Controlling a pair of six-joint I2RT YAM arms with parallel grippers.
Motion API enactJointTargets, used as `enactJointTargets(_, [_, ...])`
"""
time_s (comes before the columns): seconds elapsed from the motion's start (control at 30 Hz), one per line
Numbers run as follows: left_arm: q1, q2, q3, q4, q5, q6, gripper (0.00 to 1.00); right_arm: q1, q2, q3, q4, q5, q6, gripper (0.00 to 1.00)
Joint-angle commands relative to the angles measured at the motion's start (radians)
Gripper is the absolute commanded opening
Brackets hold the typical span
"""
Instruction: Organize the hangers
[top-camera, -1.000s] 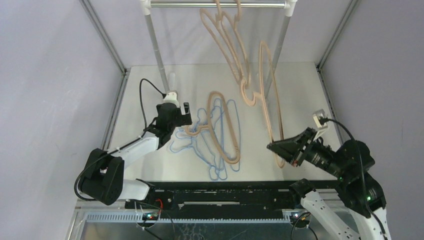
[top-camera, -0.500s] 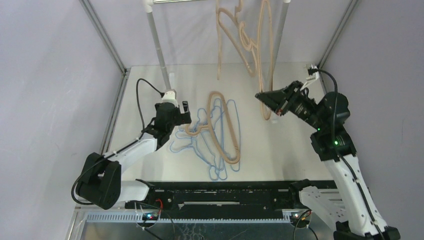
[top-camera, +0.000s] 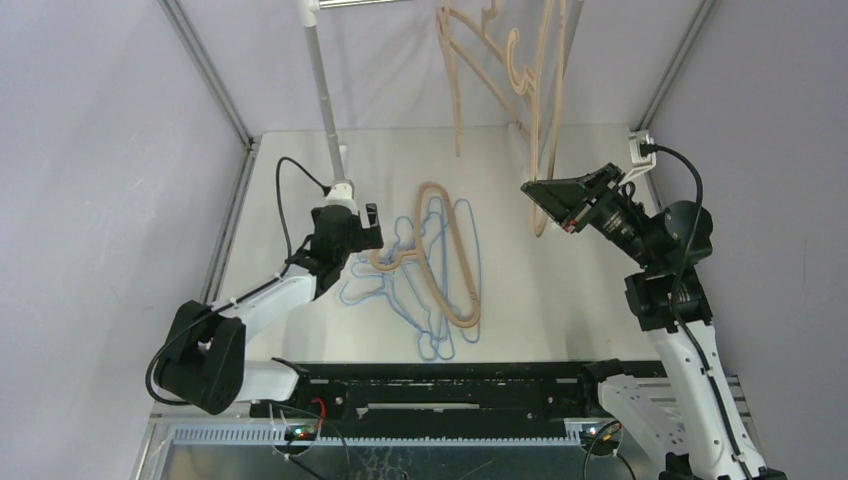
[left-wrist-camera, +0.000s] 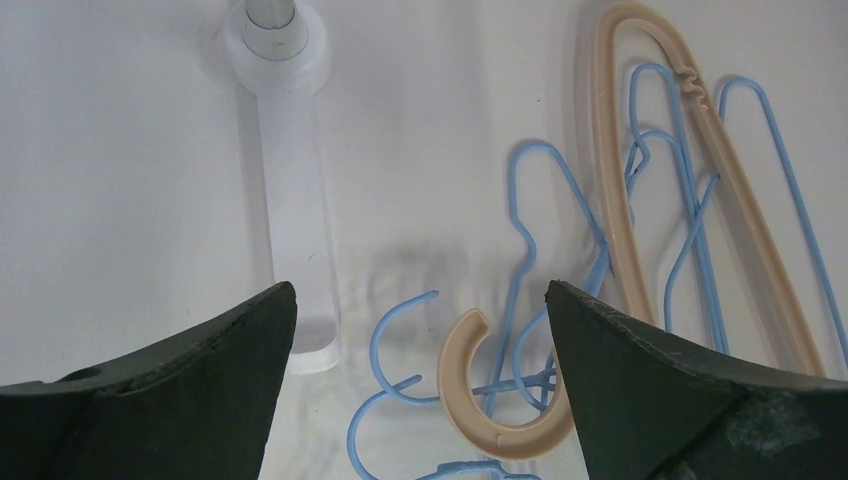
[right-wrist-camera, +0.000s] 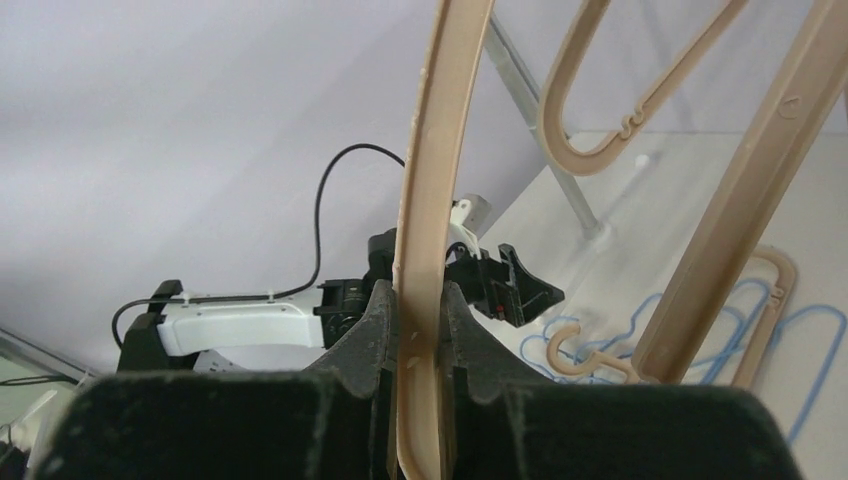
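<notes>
My right gripper (top-camera: 547, 205) is shut on the lower bar of a tan plastic hanger (top-camera: 550, 110) and holds it upright in the air, reaching toward the rail; the jaws (right-wrist-camera: 418, 300) clamp the same hanger (right-wrist-camera: 425, 180). Two more tan hangers (top-camera: 478, 55) hang at the rail. One tan hanger (top-camera: 452, 275) lies on the table over several blue wire hangers (top-camera: 472, 255). My left gripper (top-camera: 366, 228) is open and empty, just above the tan hook (left-wrist-camera: 490, 405) and blue hooks (left-wrist-camera: 395, 335), its jaws (left-wrist-camera: 420, 300) wide apart.
The silver rail's left post (top-camera: 325, 100) rises from a white foot (left-wrist-camera: 290, 200) close beside my left gripper. Metal frame uprights (top-camera: 205, 70) and grey walls bound the table on both sides. The arm bases sit at the near edge.
My right arm has swung the tan hanger from the front right up and back toward the rail. The hanging hangers and rail have shifted upward in view. The left arm has stayed still.
</notes>
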Motion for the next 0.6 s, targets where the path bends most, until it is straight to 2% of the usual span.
enactJointTargets(0.0, [-0.006, 0.002, 0.007, 0.03, -0.007, 0.0, 0.99, -0.011, -0.016, -0.027, 0.081, -0.022, 0.016, 0.05])
enactJointTargets(0.23, [-0.007, 0.004, 0.009, 0.028, -0.016, 0.008, 0.99, -0.009, -0.061, -0.096, 0.117, -0.039, 0.073, 0.05])
enactJointTargets(0.43, [-0.007, -0.006, 0.007, 0.025, -0.013, 0.006, 1.0, -0.009, -0.128, -0.146, 0.08, -0.022, 0.07, 0.05])
enactJointTargets(0.57, [-0.008, -0.012, 0.005, 0.023, -0.015, 0.007, 1.0, -0.017, -0.102, -0.143, 0.102, -0.06, 0.079, 0.05])
